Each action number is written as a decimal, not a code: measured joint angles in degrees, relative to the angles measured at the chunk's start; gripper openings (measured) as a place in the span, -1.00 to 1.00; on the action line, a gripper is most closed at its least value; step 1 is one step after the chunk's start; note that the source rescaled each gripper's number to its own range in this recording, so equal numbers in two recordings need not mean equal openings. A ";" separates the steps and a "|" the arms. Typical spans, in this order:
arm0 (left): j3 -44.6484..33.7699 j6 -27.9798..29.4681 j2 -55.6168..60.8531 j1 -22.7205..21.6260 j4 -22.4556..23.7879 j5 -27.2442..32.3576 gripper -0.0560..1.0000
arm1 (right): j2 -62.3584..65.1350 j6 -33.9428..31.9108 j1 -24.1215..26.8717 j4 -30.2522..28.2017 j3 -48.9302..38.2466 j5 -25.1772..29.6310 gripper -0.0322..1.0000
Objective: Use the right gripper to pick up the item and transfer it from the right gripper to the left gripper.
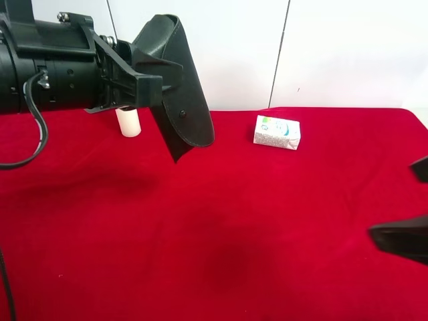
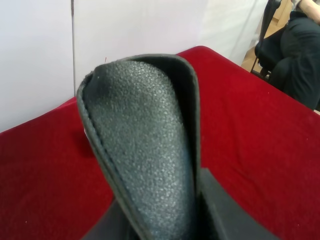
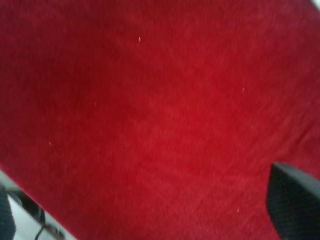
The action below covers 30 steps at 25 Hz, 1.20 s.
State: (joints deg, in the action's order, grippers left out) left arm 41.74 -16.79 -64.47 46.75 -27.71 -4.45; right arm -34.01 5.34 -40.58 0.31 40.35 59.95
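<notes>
left tool [image 1: 148, 88]: upper left of the high frame, on the all-black arm. Clamped narrow on the case [image 1: 190, 117]. The left wrist view shows the case wedged between its fingers.
case: in the air, clear of the table [image 1: 221, 241], tilted with its lower end pointing down at the red cloth. Snap button faces the high camera. Grip sits on one long edge, about mid-length.
right tool [image 1: 413, 204]: right edge of the high frame, well above the cloth, spread wide, nothing in it. Its wrist view shows mostly red cloth, with a black finger and the table edge.
other things: carton [image 1: 277, 132] right of centre, candle [image 1: 128, 122] partly hidden behind the left arm. Both stand on the table, well apart from the right tool.
step (judged): handover looks done, since only the left tool has the case. What's left is a steady hold and a clear right arm.
do it well: firm squeeze, no wrist swing. Hold the case high enough that its low end stays off the cloth and away from the candle.
risk: it's an edge grip on leather, so the case could pivot or slip if jerked.
</notes>
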 joint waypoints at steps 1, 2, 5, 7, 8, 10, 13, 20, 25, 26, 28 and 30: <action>0.00 0.00 0.00 0.00 0.00 0.00 -0.87 | 3.22 0.21 0.42 0.44 0.00 0.59 1.00; 0.00 0.00 0.00 0.00 0.00 0.00 -0.87 | 6.34 0.63 1.34 1.08 0.00 1.46 1.00; 0.00 0.00 0.00 0.00 0.00 0.00 -0.87 | 14.01 3.58 5.26 3.10 0.00 4.78 1.00; 0.00 0.00 0.00 0.00 0.00 0.00 -0.87 | 18.28 6.13 8.73 5.69 0.00 6.35 1.00; 0.00 0.00 0.00 0.00 0.00 0.00 -0.87 | 20.40 7.71 10.21 7.43 0.00 6.63 1.00; 0.00 0.00 0.00 0.00 0.00 0.00 -0.87 | 24.21 11.22 14.00 11.68 -0.17 6.88 1.00; 0.00 0.00 0.00 0.00 0.00 0.00 -0.87 | 29.33 15.76 19.16 17.01 -2.87 5.70 1.00; 0.00 0.00 0.00 0.00 0.00 0.00 -0.87 | 34.14 17.98 24.49 18.35 -10.18 3.00 1.00; 0.00 0.00 0.00 0.00 0.00 0.00 -0.87 | 34.14 17.01 27.38 17.58 -11.11 0.16 1.00; 0.00 -0.05 0.00 0.00 0.00 0.00 -0.87 | 34.14 15.75 27.89 16.76 -11.11 -0.47 1.00; 0.00 -0.05 0.00 0.00 0.00 0.00 -0.87 | 34.14 11.39 28.92 13.79 -11.19 -1.39 1.00; 0.00 -0.05 0.00 0.00 0.04 0.00 -0.87 | 34.14 6.04 29.70 9.92 -11.19 -1.79 1.00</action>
State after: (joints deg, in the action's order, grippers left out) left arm 41.74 -16.84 -64.47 46.75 -27.67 -4.45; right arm 0.13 11.38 -10.88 10.23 29.16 58.16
